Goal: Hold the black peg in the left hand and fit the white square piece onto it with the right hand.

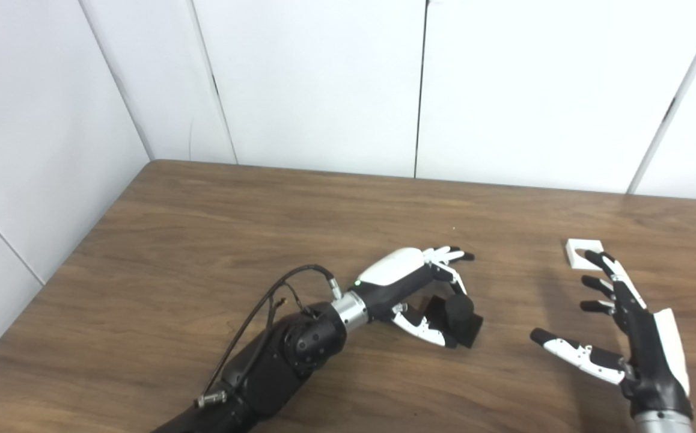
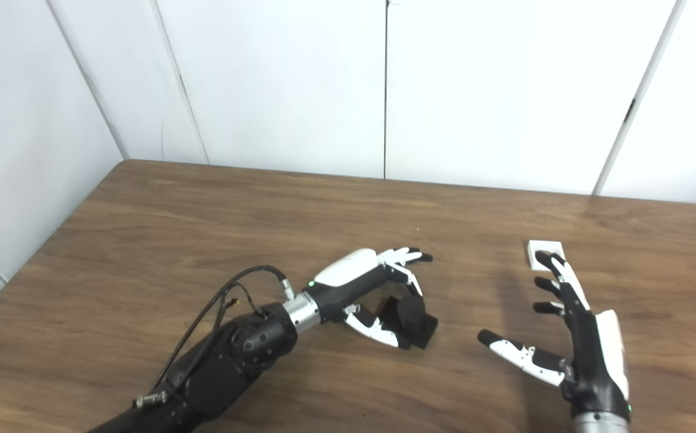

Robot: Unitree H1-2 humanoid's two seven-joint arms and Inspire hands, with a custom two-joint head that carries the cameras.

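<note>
The black peg [image 1: 459, 314] sat on the brown table [image 1: 216, 240], near the middle. The left hand [image 1: 420, 294] was curled around the peg, with its fingers over the top and its thumb under the near side, so it looked like it was gripping it. The white square piece [image 1: 582, 251] lay flat on the table, well to the right of the peg. The right hand [image 1: 618, 325] was open beside it, holding nothing. One fingertip [image 1: 594, 258] reached the edge of the white piece.
</note>
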